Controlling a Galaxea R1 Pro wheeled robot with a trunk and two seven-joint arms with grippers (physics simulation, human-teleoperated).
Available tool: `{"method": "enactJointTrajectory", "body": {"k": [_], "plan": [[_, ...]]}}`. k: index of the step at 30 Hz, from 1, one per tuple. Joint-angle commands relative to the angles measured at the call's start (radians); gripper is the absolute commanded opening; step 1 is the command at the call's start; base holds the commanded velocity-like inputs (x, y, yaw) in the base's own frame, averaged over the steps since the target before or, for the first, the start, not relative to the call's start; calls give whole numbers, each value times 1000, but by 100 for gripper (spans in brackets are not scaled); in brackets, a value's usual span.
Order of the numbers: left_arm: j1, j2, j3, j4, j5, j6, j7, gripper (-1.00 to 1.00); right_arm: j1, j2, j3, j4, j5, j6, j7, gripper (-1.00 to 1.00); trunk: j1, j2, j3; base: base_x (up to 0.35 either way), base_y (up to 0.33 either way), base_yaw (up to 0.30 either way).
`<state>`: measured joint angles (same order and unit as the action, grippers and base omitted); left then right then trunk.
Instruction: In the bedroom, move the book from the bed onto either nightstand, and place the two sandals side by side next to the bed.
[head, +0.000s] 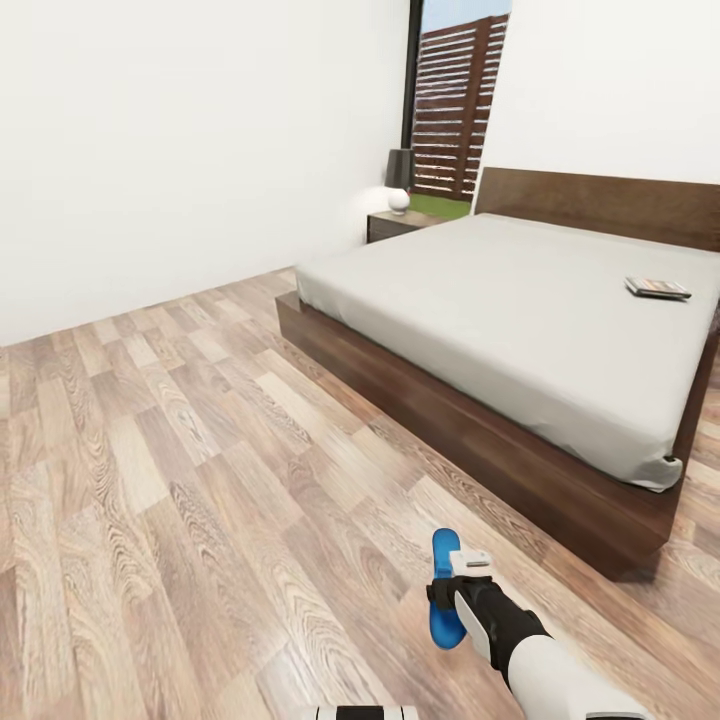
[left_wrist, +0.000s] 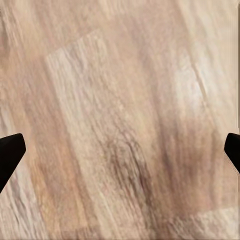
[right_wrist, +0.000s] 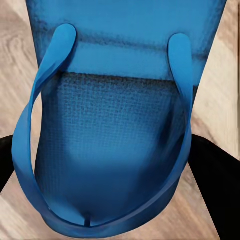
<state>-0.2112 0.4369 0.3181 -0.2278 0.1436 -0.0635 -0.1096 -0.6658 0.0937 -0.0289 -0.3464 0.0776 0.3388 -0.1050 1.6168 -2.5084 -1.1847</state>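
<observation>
Head view: high, angled forward and down across wood floor (head: 180, 450) toward the bed (head: 520, 300) at right, walls beyond. Left wrist view: close above the floor (left_wrist: 120, 120), facing straight at the planks. Right wrist view: very near a blue sandal (right_wrist: 115, 150); shares that sandal (head: 444, 590) and the floor with the head view.

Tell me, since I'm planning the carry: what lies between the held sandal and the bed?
In the head view, only bare wood floor lies between the sandal in the right gripper and the bed.
</observation>
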Motion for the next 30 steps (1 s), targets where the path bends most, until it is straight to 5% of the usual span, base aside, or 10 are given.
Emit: {"method": "enactJointTrajectory", "body": {"k": [1, 10, 19, 30], "plan": [[-1, 0, 1, 2, 10, -3, -6, 100, 0, 1, -3, -2, 6, 6, -1, -100, -1, 0, 3, 0, 0, 0], [0, -12, -2, 6, 8, 0, -7, 100, 0, 1, -1, -2, 5, 6, -1, -100, -5, 2, 38, 0, 0, 0], [3, -128, -6, 7, 10, -2, 2, 100, 0, 1, 0, 0, 4, 6, 0, -100, -9, 4, 73, 0, 0, 0], [5, -158, -7, 7, 10, -3, 11, 100, 0, 2, 1, 3, 3, 6, 1, -100, -11, 5, 92, 0, 0, 0]]}}
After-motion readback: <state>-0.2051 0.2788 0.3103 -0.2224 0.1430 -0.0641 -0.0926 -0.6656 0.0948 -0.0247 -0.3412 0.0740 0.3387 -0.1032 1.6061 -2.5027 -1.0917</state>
